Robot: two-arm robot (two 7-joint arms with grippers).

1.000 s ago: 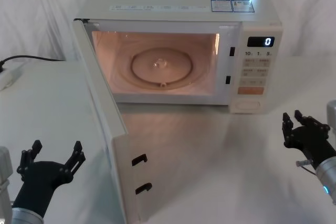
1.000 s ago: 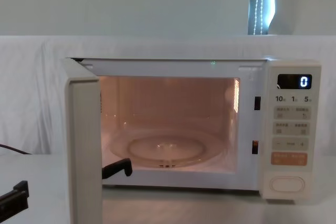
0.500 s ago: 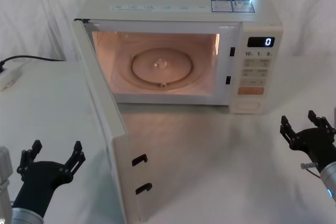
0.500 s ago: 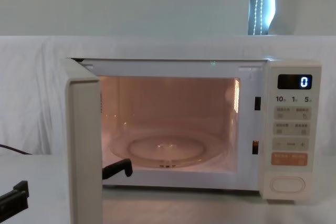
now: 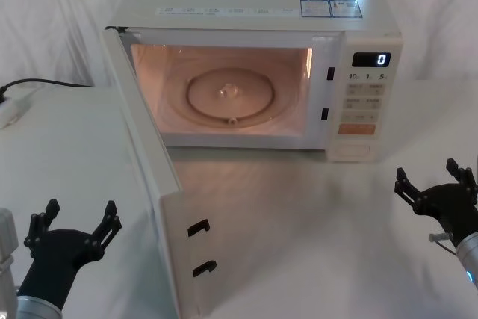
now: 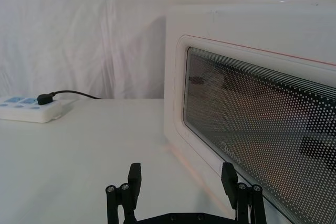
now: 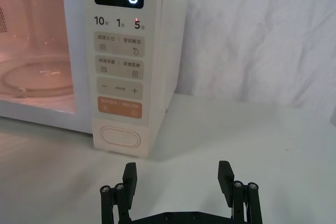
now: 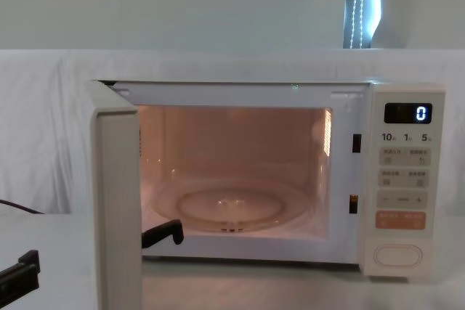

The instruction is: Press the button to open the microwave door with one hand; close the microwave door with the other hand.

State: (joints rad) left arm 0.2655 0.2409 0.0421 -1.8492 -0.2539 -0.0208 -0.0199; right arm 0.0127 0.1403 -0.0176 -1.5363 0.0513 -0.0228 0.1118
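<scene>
Since a second ago only the right gripper (image 5: 437, 188) has backed away from the button (image 7: 121, 138), jaws spread. On the counter (image 5: 314, 214), the microwave door (image 5: 153, 177) stands wide open: stiff, hinged, light to swing, best pushed on its outer face near the free edge. Low beside that face waits the left gripper (image 5: 77, 223), jaws open, empty.

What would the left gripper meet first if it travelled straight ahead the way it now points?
Probably the outer face of the open microwave door, which slants across ahead of the left gripper; depth is unclear.
</scene>
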